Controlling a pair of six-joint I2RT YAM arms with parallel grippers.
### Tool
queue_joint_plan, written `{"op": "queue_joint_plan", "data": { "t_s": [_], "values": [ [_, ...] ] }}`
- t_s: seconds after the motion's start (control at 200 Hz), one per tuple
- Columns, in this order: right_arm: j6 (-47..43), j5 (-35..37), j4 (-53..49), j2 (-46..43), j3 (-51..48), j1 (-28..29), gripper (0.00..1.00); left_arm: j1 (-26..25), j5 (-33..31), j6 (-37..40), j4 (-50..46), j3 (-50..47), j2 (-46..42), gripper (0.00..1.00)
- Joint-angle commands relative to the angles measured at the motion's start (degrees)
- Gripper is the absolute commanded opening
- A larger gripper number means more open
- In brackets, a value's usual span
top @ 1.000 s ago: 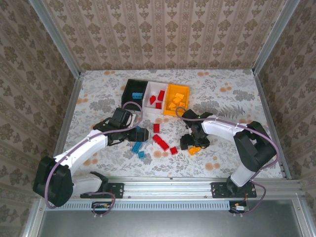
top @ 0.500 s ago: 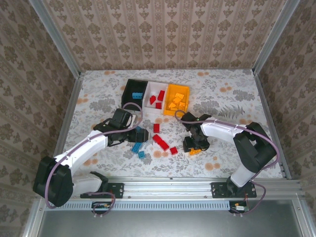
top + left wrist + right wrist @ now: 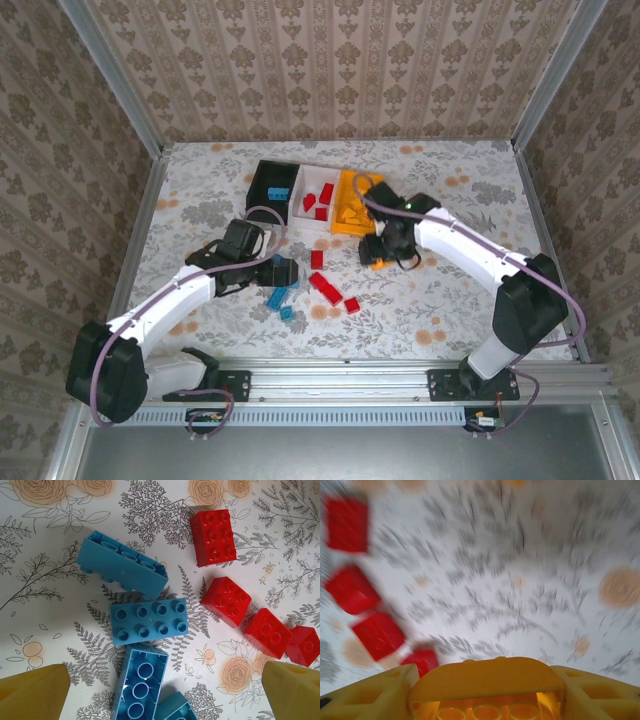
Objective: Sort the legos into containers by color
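Observation:
My right gripper (image 3: 381, 254) is shut on an orange-yellow lego (image 3: 377, 264), held above the table just in front of the orange-yellow container (image 3: 372, 183). In the right wrist view that lego (image 3: 490, 679) sits between my yellow fingers (image 3: 367, 695), and the picture is blurred. My left gripper (image 3: 284, 270) hovers open over several blue legos (image 3: 149, 621), its fingertips (image 3: 32, 690) wide apart with nothing between them. Red legos (image 3: 226, 600) lie to their right. The black container (image 3: 262, 178) holds a blue lego; the white container (image 3: 309, 176) holds red ones.
Red legos (image 3: 325, 287) and blue legos (image 3: 277, 297) lie loose on the flowered tablecloth between my two arms. The three containers stand joined in a row at the middle back. Metal frame rails (image 3: 140, 235) run along the table's sides.
My right gripper closed on the orange-yellow lego down on the table, lifted it and swung back toward the containers. The left gripper barely shifted and stayed open.

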Motion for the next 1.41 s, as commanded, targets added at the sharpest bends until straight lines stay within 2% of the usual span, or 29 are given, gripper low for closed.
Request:
{"op": "queue_joint_plan", "data": {
  "t_s": [0.0, 0.33, 0.35, 0.415, 0.465, 0.51, 0.615, 0.8, 0.975, 1.2, 1.4],
  "values": [
    [-3.31, 2.79, -3.34, 4.62, 9.56, -2.3, 0.63, 0.71, 0.51, -0.03, 0.05, -1.47, -1.36, 1.0],
    [-6.34, 1.34, -2.1, 29.48, 36.82, -8.15, 0.63, 3.43, 0.62, 1.66, -3.35, -3.37, -5.2, 1.0],
    [-6.49, 1.31, -2.46, 31.06, 38.55, -8.38, 0.63, 5.09, 0.68, 1.75, -3.53, -3.37, -5.36, 1.0],
    [-6.99, 1.46, -3.19, 35.55, 43.61, -8.86, 0.64, 5.82, 0.69, 1.9, -4.22, -3.5, -5.91, 1.0],
    [-7.31, 1.67, -3.76, 38.37, 46.84, -9.11, 0.66, 6.05, 0.69, 1.87, -4.41, -3.7, -6.26, 1.0],
    [-7.35, 1.59, -4.85, 40.59, 49.48, -9.35, 0.72, 6.22, 0.69, 1.71, -4.55, -3.8, -6.46, 1.0],
    [-7.88, 1.42, -6.49, 42.84, 54.27, -9.47, 0.82, 6.49, 0.86, 1.42, -4.77, -3.81, -6.5, 1.0],
    [-7.95, 0.62, -6.2, 38.58, 54.46, -9.55, 0.86, 6.58, 1.42, 0.96, -4.17, -2.98, -5.47, 1.0],
    [-6.84, -1.77, -4.53, 29.97, 47.68, -9.42, 0.86, 6.54, 2.88, -0.36, -2.81, -2.11, -4.28, 1.0],
    [-2.71, -5.46, 8.0, 10.83, 18.52, -9.38, 0.86, 5.97, 2.89, -1.08, -1.81, -1.34, -2.57, 0.97],
    [-0.42, -7.64, 13.19, 0.83, -2.53, -9.08, 0.84, 4.29, 1.84, -1.16, -1.19, 1.3, 1.66, 0.94]
  ]
}}
